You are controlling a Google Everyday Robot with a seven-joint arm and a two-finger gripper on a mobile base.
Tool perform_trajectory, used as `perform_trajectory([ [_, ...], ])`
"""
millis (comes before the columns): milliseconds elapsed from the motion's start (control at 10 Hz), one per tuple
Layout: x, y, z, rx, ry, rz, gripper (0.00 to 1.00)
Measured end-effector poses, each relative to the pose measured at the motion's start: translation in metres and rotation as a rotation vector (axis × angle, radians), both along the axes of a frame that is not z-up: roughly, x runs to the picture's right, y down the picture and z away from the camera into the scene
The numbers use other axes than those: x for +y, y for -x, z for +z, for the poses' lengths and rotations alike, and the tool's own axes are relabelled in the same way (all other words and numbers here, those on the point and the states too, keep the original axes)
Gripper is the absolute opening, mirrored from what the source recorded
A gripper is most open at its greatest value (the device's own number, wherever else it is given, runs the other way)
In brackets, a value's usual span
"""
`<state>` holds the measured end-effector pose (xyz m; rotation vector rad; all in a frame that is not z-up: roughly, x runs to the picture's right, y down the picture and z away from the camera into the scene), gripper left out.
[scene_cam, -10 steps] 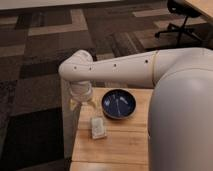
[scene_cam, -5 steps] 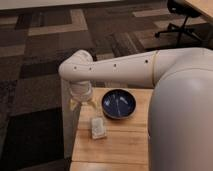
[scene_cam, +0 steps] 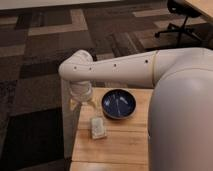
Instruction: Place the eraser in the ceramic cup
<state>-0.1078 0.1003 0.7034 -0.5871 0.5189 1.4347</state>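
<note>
My arm reaches in from the right across the wooden table, and its elbow bends downward. The gripper hangs at the table's far left corner, pointing down, just left of the dark blue bowl. The ceramic cup doesn't show; the gripper and wrist cover that corner of the table.
A whitish rectangular block lies on the table in front of the gripper. My own white body fills the right side. The table's left edge drops to patterned carpet. An office chair stands at the far right.
</note>
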Motion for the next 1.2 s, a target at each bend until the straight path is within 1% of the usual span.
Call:
perform_trajectory([
  [800, 0.000, 0.000, 0.000, 0.000, 0.001, 0.001, 0.65],
  [1100, 0.002, -0.016, 0.003, 0.008, 0.001, 0.031, 0.65],
  [1200, 0.002, -0.023, 0.005, 0.003, -0.002, 0.039, 0.65],
])
